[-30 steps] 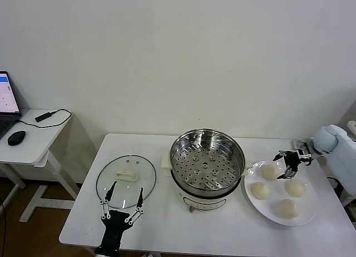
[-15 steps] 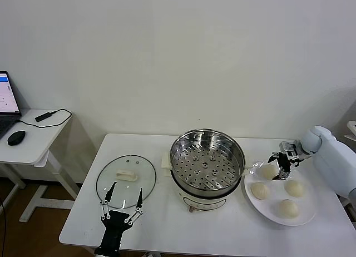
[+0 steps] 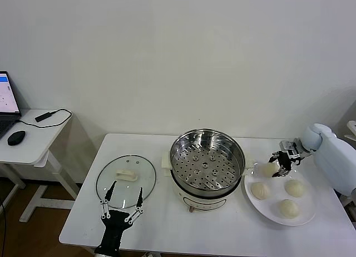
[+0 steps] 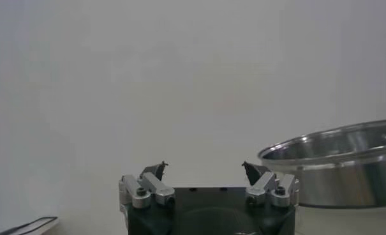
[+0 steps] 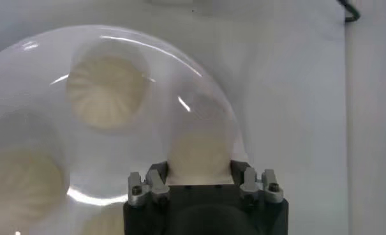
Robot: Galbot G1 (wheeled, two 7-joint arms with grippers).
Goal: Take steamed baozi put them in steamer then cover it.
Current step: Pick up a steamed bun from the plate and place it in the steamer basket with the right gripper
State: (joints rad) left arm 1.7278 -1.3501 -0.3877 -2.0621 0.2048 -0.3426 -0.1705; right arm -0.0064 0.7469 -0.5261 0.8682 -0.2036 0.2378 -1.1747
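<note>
Several cream baozi lie on a white plate (image 3: 266, 211) at the table's right. My right gripper (image 3: 282, 161) reaches in from the right and is shut on the rearmost baozi (image 3: 270, 169). In the right wrist view that baozi (image 5: 200, 150) fills the gap between both fingers of the right gripper (image 5: 200, 167), and other baozi (image 5: 108, 89) rest on the plate (image 5: 161, 115). The steel steamer (image 3: 207, 157) stands mid-table with nothing on its perforated tray. My left gripper (image 3: 127, 188) waits open at the table's front edge, beside the lid; the left wrist view shows this gripper (image 4: 204, 167) holding nothing, with the steamer (image 4: 346, 166) beyond.
A round glass lid (image 3: 111, 179) with a cream handle (image 3: 126, 175) lies flat left of the steamer. A small cream handle sticks out from the steamer's left side. A side desk (image 3: 33, 140) with a laptop and mouse stands further left.
My right gripper has moved left over the rearmost baozi and closed its fingers on it. The left arm has not moved.
</note>
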